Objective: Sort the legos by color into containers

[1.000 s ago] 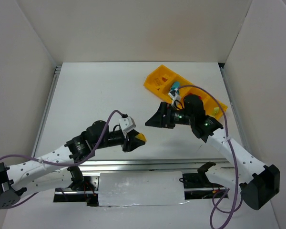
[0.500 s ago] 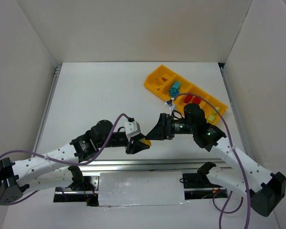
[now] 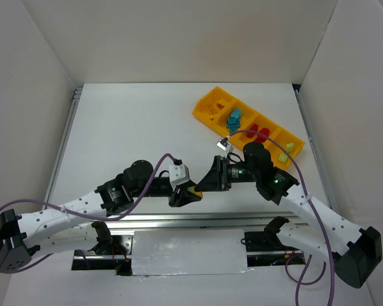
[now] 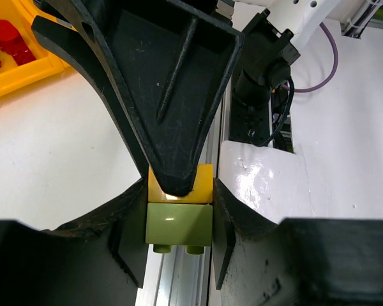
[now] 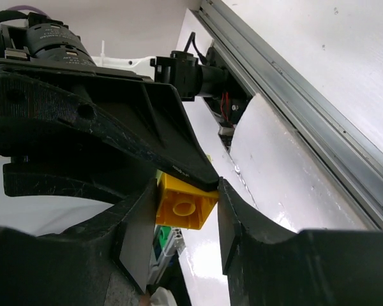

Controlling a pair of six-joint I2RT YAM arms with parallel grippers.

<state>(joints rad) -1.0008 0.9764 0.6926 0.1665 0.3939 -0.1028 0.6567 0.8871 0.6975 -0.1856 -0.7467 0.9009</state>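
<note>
Near the front edge of the worktop (image 3: 127,127), the left end effector (image 4: 179,223) is clamped on the pale green half of a two-colour clump (image 3: 190,190), held off the surface. The right end effector (image 5: 182,213) pinches its yellow half. The clump's long axis runs between the two, green end toward the left arm, yellow toward the right. Far right, the tray (image 3: 199,113) holds teal legos (image 3: 233,118), red legos (image 3: 260,134) and yellow-green legos (image 3: 288,148) in separate compartments. Sorting looks mostly done; this clump seems to need splitting and binning.
</note>
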